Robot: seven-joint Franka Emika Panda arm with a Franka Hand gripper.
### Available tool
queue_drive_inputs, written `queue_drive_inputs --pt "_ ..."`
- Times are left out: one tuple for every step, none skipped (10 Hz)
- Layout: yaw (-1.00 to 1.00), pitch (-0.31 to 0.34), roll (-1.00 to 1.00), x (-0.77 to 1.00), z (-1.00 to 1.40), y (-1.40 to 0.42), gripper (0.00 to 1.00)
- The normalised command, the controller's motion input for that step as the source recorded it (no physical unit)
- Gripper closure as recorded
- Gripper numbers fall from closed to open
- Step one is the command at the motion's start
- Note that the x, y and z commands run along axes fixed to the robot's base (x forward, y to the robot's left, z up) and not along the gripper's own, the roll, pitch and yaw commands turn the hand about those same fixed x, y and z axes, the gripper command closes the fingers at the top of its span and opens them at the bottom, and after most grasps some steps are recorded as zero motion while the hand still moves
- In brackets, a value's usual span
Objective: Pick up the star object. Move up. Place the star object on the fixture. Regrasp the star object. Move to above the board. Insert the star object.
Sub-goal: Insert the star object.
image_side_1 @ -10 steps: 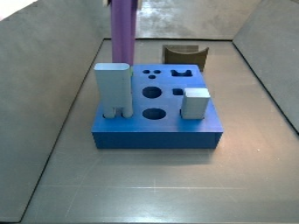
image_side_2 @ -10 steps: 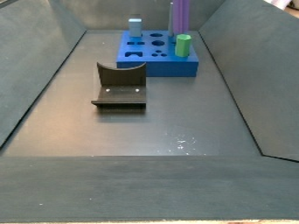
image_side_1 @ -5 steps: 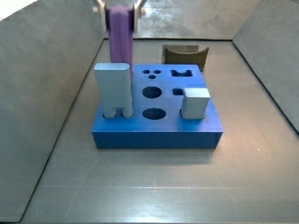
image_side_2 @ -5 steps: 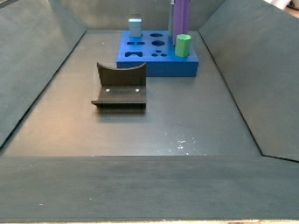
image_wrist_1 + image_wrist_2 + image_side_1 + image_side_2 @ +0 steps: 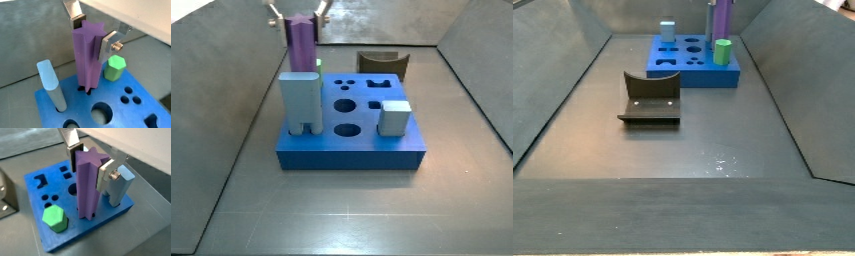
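Grey bench floor, and we saw the end effector (image 5: 92,36) clamped on the purple star peg (image 5: 87,60), its foot over the blue board (image 5: 80,233); only seating and release seemed left.

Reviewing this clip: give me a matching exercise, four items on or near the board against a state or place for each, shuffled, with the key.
Items
1. star object
2. green hexagonal peg
3. fixture
4. gripper

States or places
A. standing on the floor apart from the board, holding nothing
B. upright, lower end over a board hole, top between the jaws
C. above the board, its silver plates on either side of the purple peg's top
D. standing upright in the board, free of the jaws

Pairs: 1-B, 2-D, 3-A, 4-C
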Motion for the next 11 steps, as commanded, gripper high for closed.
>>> queue_drive_inputs --pt "0.65 -0.174 -0.03 -0.2 -0.27 0.0 1.0" --pt "0.58 -0.174 -0.06 -0.09 -0.33 0.0 1.0" --pt "0.54 -0.169 -0.09 0.0 -0.39 0.0 1.0" --pt "0.63 -0.161 -0.09 0.0 -0.4 0.0 1.0" --pt "0.65 -0.156 -0.11 0.0 -0.37 0.0 1.0" --pt "0.66 -0.13 -0.12 0.0 -0.37 0.0 1.0" --pt "0.65 -0.116 -0.13 0.0 -0.36 0.0 1.0" --pt "0.56 -0.121 -0.15 0.0 -0.32 0.0 1.0" --pt "0.47 -0.127 -0.21 0.0 -0.32 0.0 1.0" --pt "0.43 -0.136 -0.26 0.0 -0.31 0.0 1.0" --pt "0.41 -0.149 -0.27 0.0 -0.3 0.0 1.0"
